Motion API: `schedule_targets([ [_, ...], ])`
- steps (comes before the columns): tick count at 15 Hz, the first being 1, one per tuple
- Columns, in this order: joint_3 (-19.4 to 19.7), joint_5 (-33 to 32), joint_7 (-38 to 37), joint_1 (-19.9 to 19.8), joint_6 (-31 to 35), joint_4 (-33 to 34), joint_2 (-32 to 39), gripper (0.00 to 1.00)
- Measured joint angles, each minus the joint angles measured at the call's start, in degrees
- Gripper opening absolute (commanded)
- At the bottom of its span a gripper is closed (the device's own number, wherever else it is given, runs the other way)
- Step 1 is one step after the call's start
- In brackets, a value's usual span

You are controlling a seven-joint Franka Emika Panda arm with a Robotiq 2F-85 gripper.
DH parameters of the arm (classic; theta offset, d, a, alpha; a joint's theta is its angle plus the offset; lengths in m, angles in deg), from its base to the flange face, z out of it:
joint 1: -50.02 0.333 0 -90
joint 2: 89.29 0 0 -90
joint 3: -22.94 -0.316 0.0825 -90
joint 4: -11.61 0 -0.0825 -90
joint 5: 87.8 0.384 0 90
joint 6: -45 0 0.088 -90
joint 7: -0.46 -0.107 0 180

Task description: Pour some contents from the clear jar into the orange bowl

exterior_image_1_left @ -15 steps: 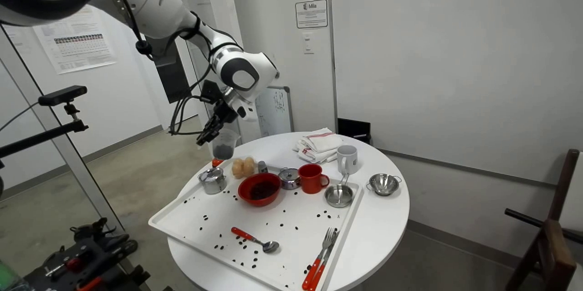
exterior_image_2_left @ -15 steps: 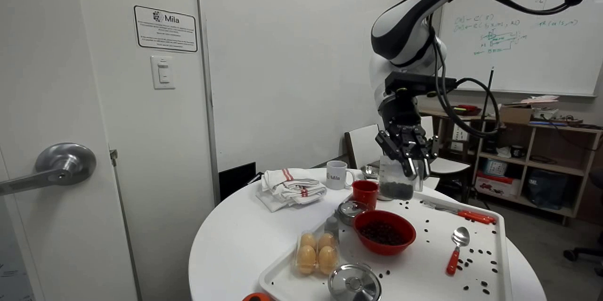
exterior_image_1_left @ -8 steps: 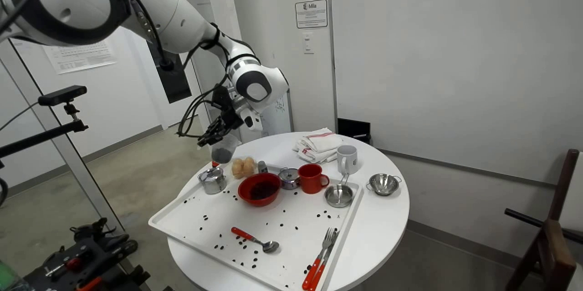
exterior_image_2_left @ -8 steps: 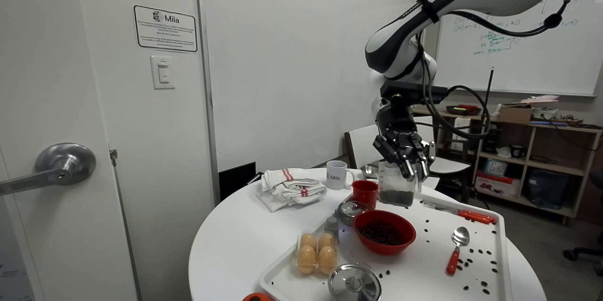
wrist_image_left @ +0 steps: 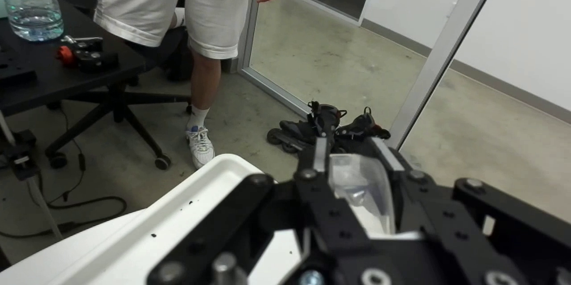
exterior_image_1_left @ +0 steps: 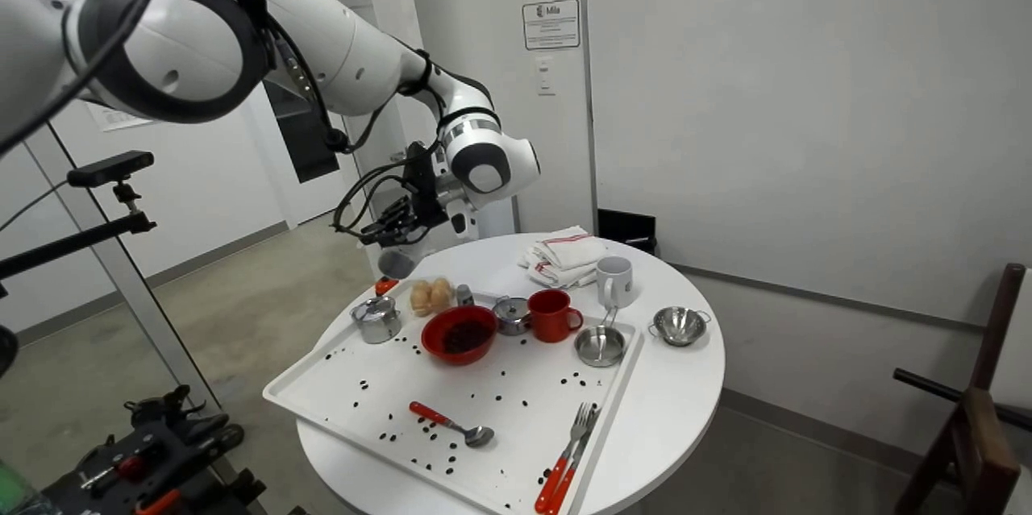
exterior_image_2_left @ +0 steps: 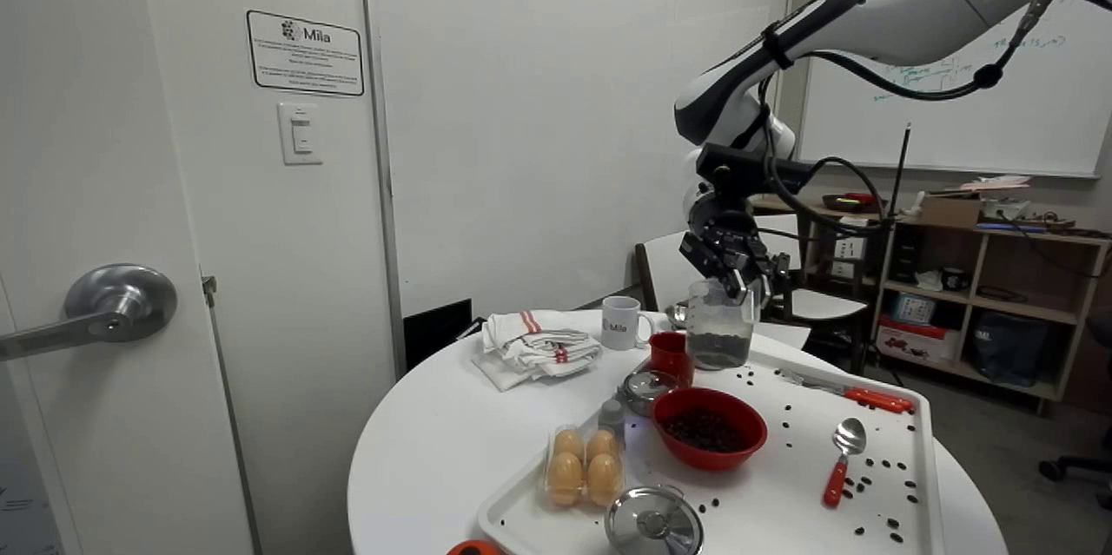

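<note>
My gripper is shut on the clear jar, which also shows in an exterior view with dark contents in its bottom. In the wrist view the jar sits between the two fingers of the gripper, which stand apart around its wall. The jar is held in the air behind the red cup, leaning somewhat. The orange bowl stands on the tray with dark beans inside; it also shows in an exterior view. The bowl is out of the wrist view.
The white tray holds scattered beans, a spoon, fork and knife, lidded metal pots, eggs, a red cup and a metal pan. A white mug, towels and a colander stand beyond.
The arm and wrist have moved right and down in an exterior view, and the hand tilts more. The jar has shifted slightly and its lean has changed. The bowl and tray have not moved.
</note>
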Motion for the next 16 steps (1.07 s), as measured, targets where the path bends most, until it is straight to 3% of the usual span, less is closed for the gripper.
schedule_targets([
  [16, 0.5, 9.2, -3.5, -4.3, -10.8, 12.5, 12.4, 0.09],
])
